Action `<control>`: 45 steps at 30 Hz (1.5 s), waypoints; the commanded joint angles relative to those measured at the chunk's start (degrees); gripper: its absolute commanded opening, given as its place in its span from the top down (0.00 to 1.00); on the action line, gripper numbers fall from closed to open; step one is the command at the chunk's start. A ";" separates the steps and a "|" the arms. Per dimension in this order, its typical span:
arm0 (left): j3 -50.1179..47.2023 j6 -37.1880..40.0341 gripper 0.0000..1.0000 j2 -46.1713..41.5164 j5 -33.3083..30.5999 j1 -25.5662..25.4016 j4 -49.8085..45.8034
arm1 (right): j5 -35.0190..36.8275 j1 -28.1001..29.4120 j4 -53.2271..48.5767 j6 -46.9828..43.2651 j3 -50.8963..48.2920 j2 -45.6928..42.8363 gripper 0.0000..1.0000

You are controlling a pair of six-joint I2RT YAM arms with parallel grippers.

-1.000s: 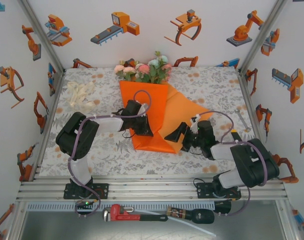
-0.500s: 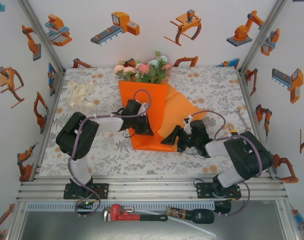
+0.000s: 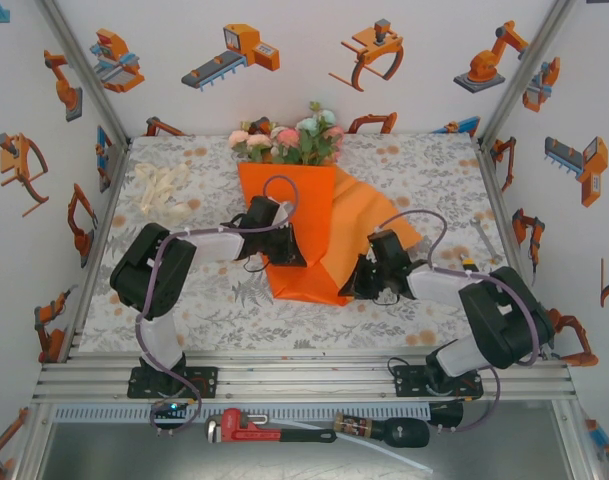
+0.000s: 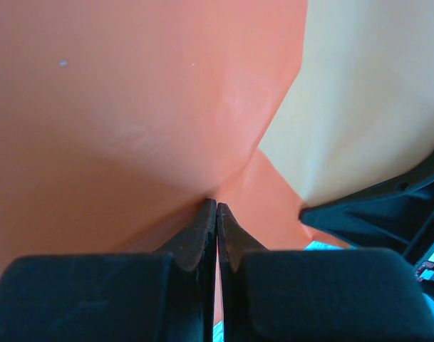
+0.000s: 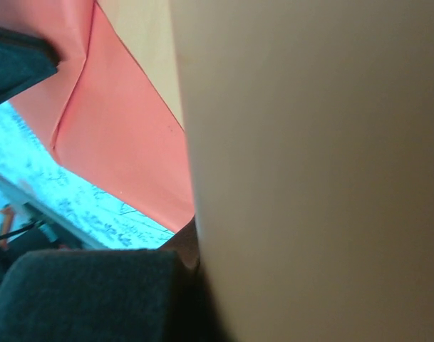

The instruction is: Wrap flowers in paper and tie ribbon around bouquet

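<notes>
The orange paper point(image 3: 309, 215) lies folded in the middle of the table, with the flowers point(image 3: 289, 142) sticking out past its far edge. My left gripper point(image 3: 284, 252) sits on the left fold, and in the left wrist view its jaws point(image 4: 217, 205) are shut on a thin edge of the paper point(image 4: 131, 107). My right gripper point(image 3: 356, 285) is at the paper's near right edge. In the right wrist view it point(image 5: 195, 235) is shut on the paper point(image 5: 131, 142), whose pale underside hides one finger. The cream ribbon point(image 3: 162, 190) lies bunched at the far left.
A small wrench point(image 3: 487, 240) lies near the table's right edge. A red pipe wrench point(image 3: 254, 428) and a dark-handled tool point(image 3: 384, 432) rest on the shelf below the arm bases. Printed walls close in three sides of the table.
My right gripper came down onto the paper's near right edge and closed from wide open to shut. The right flap stayed about where it was. The left gripper stayed put.
</notes>
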 commanded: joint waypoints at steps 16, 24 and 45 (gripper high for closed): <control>-1.96 0.10 0.90 2.21 0.38 0.77 1.81 | 10.38 2.05 -21.21 -11.40 20.26 -0.78 0.62; -2.06 -0.10 0.90 2.29 0.27 0.78 2.25 | 2.85 2.23 -17.12 -4.03 26.86 5.06 0.93; -1.82 -0.16 0.90 1.67 0.60 1.11 2.64 | -5.88 7.33 -13.93 -9.18 37.82 18.03 0.59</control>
